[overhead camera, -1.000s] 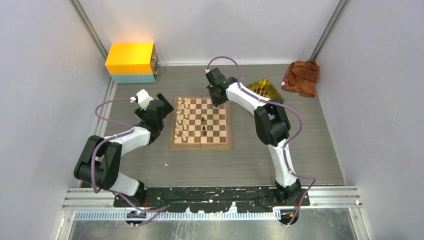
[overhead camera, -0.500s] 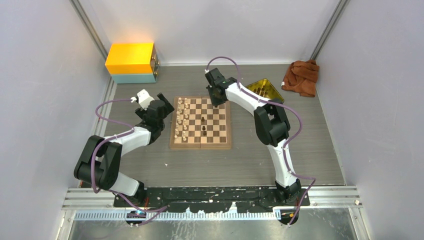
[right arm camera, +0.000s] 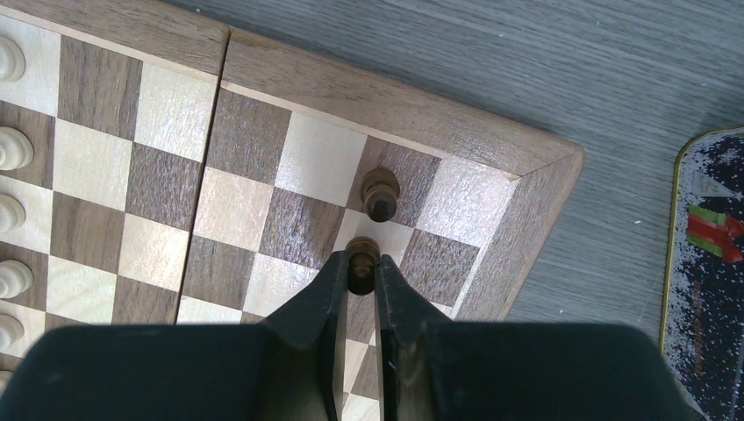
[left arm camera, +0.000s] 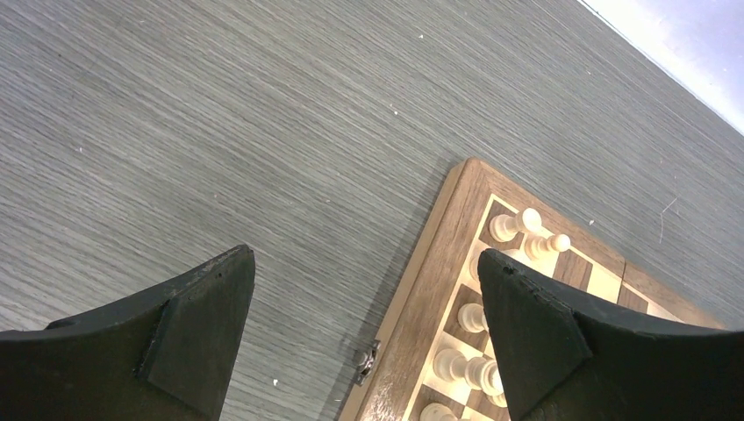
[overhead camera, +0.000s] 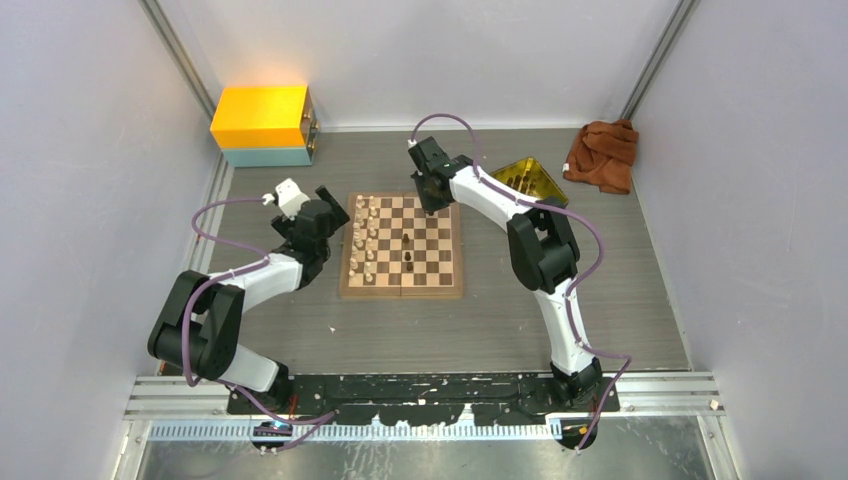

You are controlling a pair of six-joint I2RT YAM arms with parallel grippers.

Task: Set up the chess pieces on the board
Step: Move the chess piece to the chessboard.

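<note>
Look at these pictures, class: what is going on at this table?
Two robot arms are setting up a chessboard. The right gripper is shut on a dark chess piece near the board's far right corner, beside another dark piece standing there. The left gripper hangs open over the board's left edge, next to the cream pieces ranked there.

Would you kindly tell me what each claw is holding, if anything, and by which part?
The right claw pinches a dark chess piece by its top; the left claw is open, holding nothing.
</note>
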